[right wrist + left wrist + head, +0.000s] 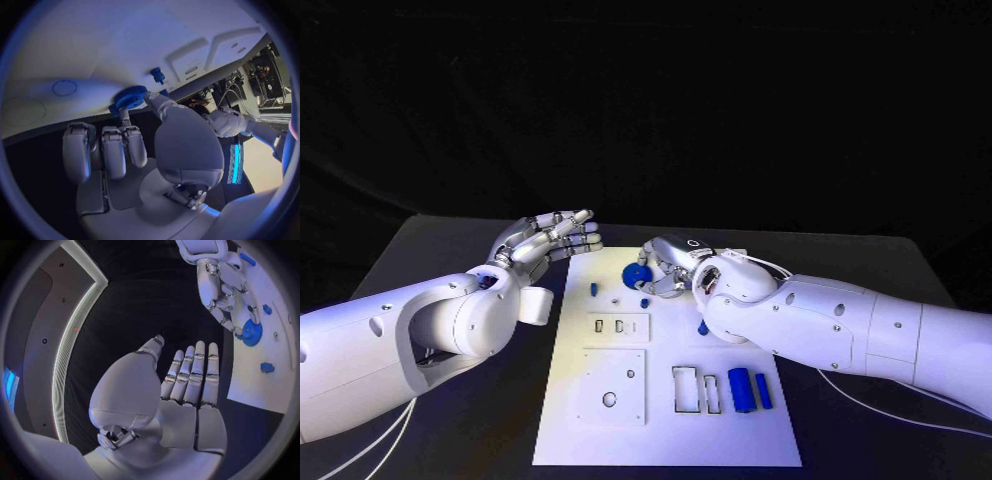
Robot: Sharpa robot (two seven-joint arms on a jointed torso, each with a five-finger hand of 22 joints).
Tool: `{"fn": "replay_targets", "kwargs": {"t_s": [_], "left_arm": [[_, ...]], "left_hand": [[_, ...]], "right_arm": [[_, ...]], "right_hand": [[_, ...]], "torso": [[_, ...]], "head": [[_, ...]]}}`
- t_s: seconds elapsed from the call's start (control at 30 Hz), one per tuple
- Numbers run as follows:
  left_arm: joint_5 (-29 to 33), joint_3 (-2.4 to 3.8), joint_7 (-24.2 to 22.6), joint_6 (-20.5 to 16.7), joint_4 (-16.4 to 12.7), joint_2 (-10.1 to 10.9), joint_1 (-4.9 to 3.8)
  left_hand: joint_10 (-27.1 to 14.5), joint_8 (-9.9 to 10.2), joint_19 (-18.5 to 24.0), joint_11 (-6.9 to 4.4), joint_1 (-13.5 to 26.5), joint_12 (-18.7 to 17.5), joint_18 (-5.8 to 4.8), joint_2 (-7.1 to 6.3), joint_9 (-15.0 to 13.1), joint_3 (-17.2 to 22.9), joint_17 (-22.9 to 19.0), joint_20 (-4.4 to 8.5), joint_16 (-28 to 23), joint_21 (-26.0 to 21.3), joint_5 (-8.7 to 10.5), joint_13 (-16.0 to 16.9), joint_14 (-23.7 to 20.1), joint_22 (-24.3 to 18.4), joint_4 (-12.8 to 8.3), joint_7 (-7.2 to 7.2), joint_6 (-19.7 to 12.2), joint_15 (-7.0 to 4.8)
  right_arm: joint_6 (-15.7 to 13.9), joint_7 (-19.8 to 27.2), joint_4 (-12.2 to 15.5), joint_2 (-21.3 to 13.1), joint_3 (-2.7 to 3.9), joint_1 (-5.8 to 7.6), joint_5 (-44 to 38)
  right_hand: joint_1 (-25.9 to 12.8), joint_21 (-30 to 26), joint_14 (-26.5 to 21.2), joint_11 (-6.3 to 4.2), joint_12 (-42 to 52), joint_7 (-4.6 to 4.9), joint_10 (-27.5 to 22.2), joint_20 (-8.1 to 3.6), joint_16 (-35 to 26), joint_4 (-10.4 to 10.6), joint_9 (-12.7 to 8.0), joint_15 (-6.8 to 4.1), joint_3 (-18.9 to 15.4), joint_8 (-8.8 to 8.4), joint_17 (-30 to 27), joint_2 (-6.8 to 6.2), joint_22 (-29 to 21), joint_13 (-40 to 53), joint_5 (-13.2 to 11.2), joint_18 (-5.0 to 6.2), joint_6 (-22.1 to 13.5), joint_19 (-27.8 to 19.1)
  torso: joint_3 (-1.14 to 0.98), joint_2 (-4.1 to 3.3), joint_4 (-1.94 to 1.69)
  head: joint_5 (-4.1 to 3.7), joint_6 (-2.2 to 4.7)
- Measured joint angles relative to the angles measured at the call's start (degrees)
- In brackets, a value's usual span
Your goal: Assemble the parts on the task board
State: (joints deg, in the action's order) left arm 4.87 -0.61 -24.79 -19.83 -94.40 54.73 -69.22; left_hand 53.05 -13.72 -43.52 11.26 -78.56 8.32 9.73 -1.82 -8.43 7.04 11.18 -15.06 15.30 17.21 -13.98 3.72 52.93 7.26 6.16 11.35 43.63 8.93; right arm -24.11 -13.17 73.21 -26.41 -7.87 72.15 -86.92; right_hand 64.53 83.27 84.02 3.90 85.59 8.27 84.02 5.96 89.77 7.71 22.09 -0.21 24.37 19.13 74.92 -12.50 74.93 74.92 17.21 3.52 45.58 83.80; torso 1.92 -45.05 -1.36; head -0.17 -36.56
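The white task board (668, 435) lies in the middle of the black table. My right hand (672, 262) hovers over the board's far end and pinches a blue gear (636, 273) between thumb and a finger. The right wrist view shows the gear (130, 97) at the fingertips (124, 114), close to the board (94, 50) and beside a small blue peg (157, 75). My left hand (548, 238) is raised off the board's far left corner, fingers straight and apart, holding nothing. In the left wrist view its flat palm (187, 385) faces the right hand (225, 285) and gear (252, 332).
Small blue pegs (593, 290) stand near the far end of the board, and a blue piece (702, 327) lies mid-board. Two blue bars (741, 389) lie by rectangular slots (687, 388). A square plate with holes (610, 388) sits on the near left.
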Motion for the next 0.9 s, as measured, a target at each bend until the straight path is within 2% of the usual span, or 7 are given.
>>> {"fn": "replay_targets", "kwargs": {"t_s": [0.23,0.5,0.7,0.83,0.9], "left_arm": [[0.00,0.00,0.01,0.00,0.03,0.02,0.00],[0.00,0.00,0.02,0.01,0.07,0.07,0.00],[0.00,0.00,0.03,0.01,0.28,0.18,0.02],[0.00,0.00,0.03,0.02,0.51,0.21,0.02],[0.00,-0.01,0.03,0.02,0.63,0.22,0.02]], "left_hand": [[0.00,0.00,0.00,0.00,0.00,0.00,0.00,0.00,0.00,0.00,0.05,0.00,0.00,0.00,0.00,0.00,0.00,-0.06,0.00,0.00,0.00,0.00],[0.00,0.00,0.00,0.00,0.00,0.00,0.00,0.00,0.00,0.00,0.05,0.00,0.00,0.00,0.00,0.00,0.00,-0.05,0.00,0.00,0.00,0.00],[0.00,0.00,0.00,0.00,0.00,0.00,0.00,0.00,0.00,0.00,0.04,0.00,0.00,0.00,0.00,0.00,0.00,-0.05,0.00,0.00,0.00,0.00],[0.00,0.00,0.00,0.00,0.00,0.00,0.00,0.00,0.00,0.00,0.04,0.00,0.00,-0.22,0.00,0.00,0.00,-0.05,0.00,0.00,0.00,0.00],[0.00,0.00,0.00,0.00,0.00,0.00,0.00,0.00,0.00,0.00,0.04,0.00,0.00,-0.22,0.00,0.00,0.00,-0.05,0.00,0.00,0.00,0.00]], "right_arm": [[0.26,-0.05,0.38,-0.71,0.01,0.01,0.58],[-0.37,-0.14,3.52,-3.50,-0.10,-0.12,0.93],[-3.86,0.56,8.01,-8.68,0.04,0.48,2.15],[-5.95,3.21,11.58,-13.95,0.22,2.30,6.25],[-5.99,5.42,12.70,-16.70,0.25,3.30,9.42]], "right_hand": [[0.00,0.00,0.00,0.00,0.00,-0.18,0.00,0.00,0.00,0.38,-0.15,0.00,0.06,0.17,-0.01,0.00,-0.01,0.00,0.97,0.00,0.17,0.00],[0.01,0.00,0.00,0.00,0.59,-0.24,0.00,0.00,0.00,0.41,-0.13,0.00,0.10,0.18,-0.01,-0.01,-0.01,-0.01,2.01,0.00,0.24,0.00],[0.54,0.00,0.00,0.00,0.59,-0.24,0.00,0.00,0.00,0.11,-0.26,0.00,0.64,0.18,-0.01,0.26,-0.01,-0.01,2.89,0.00,0.24,0.00],[1.69,-0.08,0.00,0.00,0.59,-0.24,0.00,-0.01,0.00,-0.53,-0.35,0.00,1.29,0.18,-0.01,-0.17,-0.02,-0.01,2.54,0.00,0.24,0.00],[2.99,-0.76,0.00,0.00,0.59,-0.21,0.00,-0.01,0.00,-1.18,-0.52,0.00,1.60,-0.12,-0.01,-0.90,-0.02,-0.01,1.58,0.00,0.21,0.00]], "torso": [[-0.03,0.00,0.00],[-0.05,0.01,0.00],[-0.07,0.15,0.15],[-0.14,0.30,0.34],[-0.18,0.38,0.46]], "head": [[0.03,0.04],[0.13,0.05],[0.23,0.17],[0.23,0.26],[0.26,0.28]]}}
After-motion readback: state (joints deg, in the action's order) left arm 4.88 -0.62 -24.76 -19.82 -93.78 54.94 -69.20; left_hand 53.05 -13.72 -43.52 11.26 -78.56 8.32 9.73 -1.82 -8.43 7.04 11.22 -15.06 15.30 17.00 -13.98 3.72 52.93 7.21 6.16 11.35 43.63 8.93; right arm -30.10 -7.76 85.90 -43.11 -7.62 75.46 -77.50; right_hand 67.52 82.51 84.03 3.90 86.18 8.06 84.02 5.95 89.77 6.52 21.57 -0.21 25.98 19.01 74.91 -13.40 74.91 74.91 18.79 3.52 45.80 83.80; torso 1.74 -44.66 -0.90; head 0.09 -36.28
